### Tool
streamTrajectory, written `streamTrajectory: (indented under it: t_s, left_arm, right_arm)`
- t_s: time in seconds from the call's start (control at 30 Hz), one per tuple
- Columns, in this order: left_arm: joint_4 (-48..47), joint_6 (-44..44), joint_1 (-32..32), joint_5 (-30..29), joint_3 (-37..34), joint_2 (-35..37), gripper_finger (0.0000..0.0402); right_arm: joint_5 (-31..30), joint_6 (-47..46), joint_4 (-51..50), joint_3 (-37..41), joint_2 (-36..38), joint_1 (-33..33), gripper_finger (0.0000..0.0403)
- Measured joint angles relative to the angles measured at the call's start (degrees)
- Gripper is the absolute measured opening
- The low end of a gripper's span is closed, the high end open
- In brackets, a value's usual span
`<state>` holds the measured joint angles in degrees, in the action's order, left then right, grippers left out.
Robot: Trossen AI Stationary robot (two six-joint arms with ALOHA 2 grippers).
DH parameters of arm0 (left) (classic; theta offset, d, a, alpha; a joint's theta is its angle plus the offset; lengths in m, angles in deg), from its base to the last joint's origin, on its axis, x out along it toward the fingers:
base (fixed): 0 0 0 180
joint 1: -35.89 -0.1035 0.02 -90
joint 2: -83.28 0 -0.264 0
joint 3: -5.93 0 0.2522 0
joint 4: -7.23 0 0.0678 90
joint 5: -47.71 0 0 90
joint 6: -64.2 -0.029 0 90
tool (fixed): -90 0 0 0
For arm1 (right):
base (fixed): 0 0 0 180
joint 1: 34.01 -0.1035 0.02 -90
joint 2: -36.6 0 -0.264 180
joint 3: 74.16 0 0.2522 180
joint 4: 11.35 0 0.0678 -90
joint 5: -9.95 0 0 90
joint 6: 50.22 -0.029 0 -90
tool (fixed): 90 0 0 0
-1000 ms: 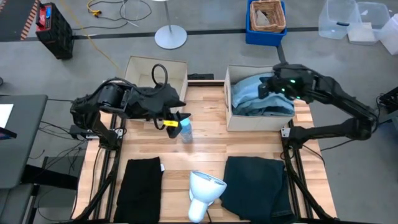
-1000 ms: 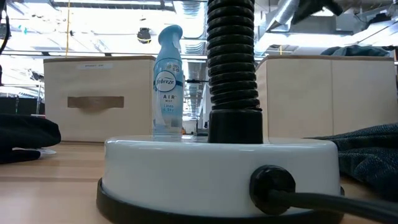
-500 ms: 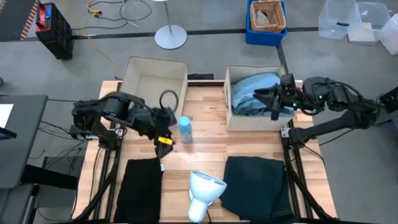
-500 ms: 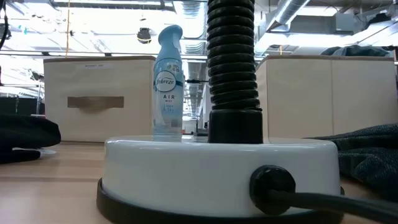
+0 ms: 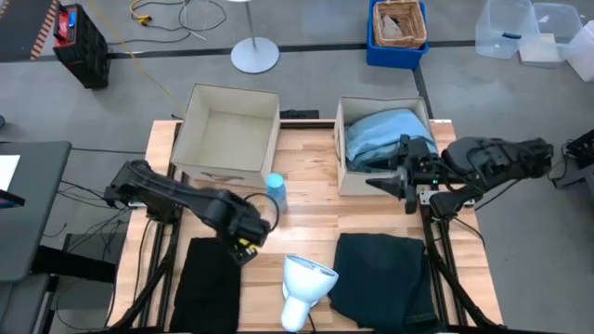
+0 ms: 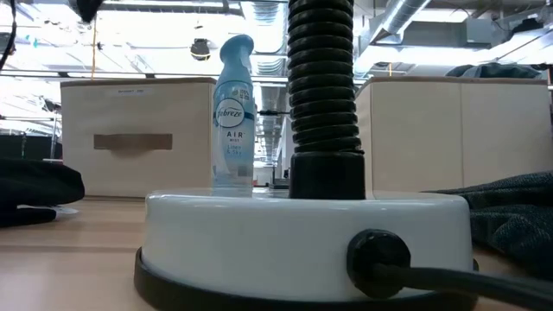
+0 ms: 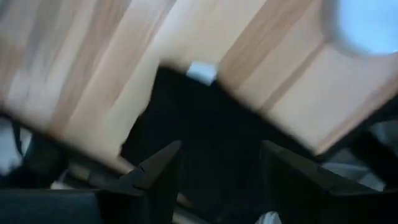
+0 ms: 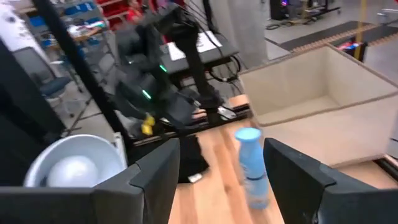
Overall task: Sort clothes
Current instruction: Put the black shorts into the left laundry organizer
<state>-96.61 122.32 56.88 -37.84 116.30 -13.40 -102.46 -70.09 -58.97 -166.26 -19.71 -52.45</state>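
A black garment lies flat at the table's near left, its white tag at the far edge. My left gripper hangs open well above its far right corner, fingers pointing down. A dark teal-black garment lies flat at the near right. Light blue clothes fill the right beige box. The left beige box holds nothing. My right gripper is open in front of the right box's near wall, pointing toward the table's left, with nothing between its fingers.
A small blue spray bottle stands upright at mid table between the boxes. A white lamp on a black hose stands at the near middle between the two flat garments. Bare wood lies between the bottle and the right box.
My left gripper has swung from beside the left box's near right corner toward the near edge and now hangs over the black garment. My right gripper has drawn back from over the right box toward the near edge, turning toward the table's left. The clothes have stayed put.
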Motion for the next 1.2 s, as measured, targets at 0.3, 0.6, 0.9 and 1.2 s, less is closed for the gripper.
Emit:
streamTrajectory:
  t_s: [0.3, 0.6, 0.9, 1.2]
  left_arm:
    - [11.4, 4.2, 1.9, 6.9, -18.6, 0.0, 0.0211]
    - [25.1, 8.3, 3.4, 9.0, -29.3, 0.0, 0.0211]
    - [39.3, 9.2, 4.6, 14.1, -41.3, 0.1, 0.0211]
    - [43.6, 6.4, 4.7, 13.9, -44.8, 0.3, 0.0157]
  right_arm:
    - [-0.2, 0.1, 1.3, 0.0, -0.4, -1.9, 0.0234]
    - [-0.2, 0.0, 1.4, 0.0, -1.1, -1.8, 0.0234]
    - [-0.2, -0.2, 1.4, 0.0, -1.2, -1.8, 0.0234]
    - [-0.6, -0.2, 1.4, 0.0, -1.2, -1.8, 0.0233]
